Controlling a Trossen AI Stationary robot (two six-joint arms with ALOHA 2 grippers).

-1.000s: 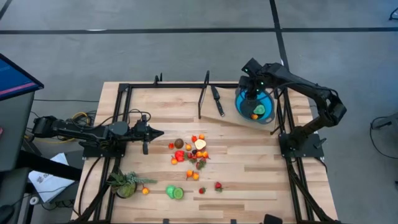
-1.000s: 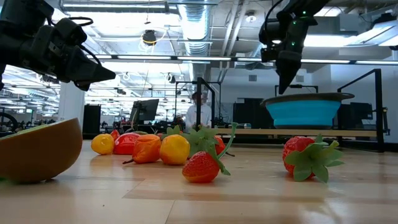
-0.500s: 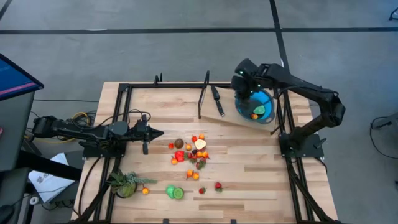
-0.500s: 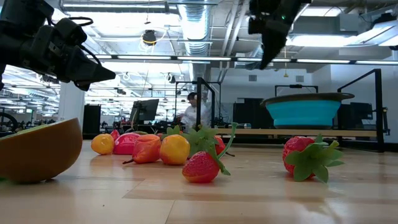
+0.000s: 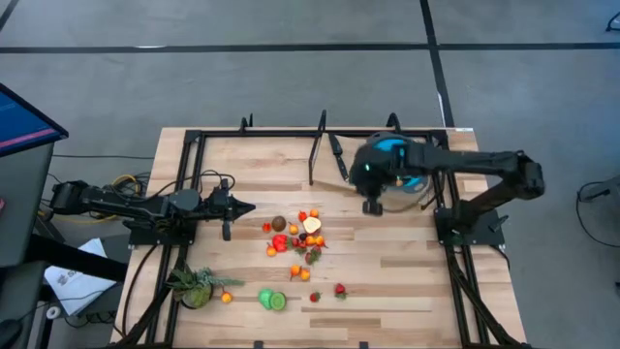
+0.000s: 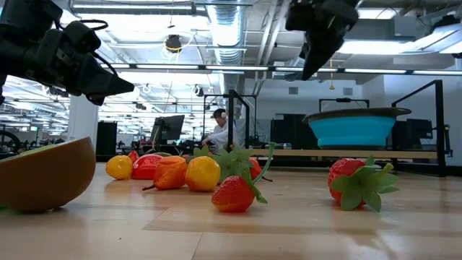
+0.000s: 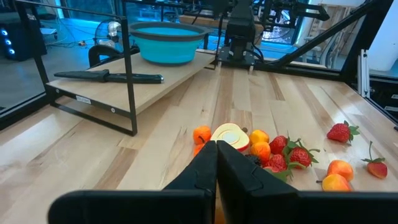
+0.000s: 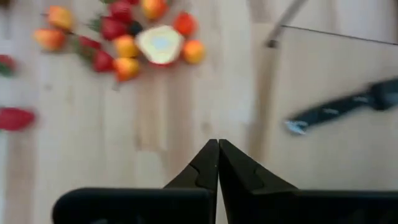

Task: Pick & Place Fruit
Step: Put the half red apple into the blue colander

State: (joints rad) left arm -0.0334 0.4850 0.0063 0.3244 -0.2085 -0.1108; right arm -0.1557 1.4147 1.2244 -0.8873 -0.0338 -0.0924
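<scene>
The right end effector [image 5: 372, 206] hangs above the counter [image 5: 387, 281] with its two fingers pressed together and nothing between them, just beside the blue bowl [image 5: 395, 155], on the side toward the fruit. In the right wrist view its closed tips [image 8: 218, 148] point down at bare wood, with the black-handled knife [image 8: 348, 107] off to one side on its raised board. The left end effector [image 5: 242, 206] is closed too and empty, held low at the counter's left side, its tips aimed at the fruit [image 5: 295, 237]. The fruit lies loose in a cluster near the middle of the counter, a few pieces scattered nearer the front edge; a leafy green plant [image 5: 197, 284] sits at the front left.
</scene>
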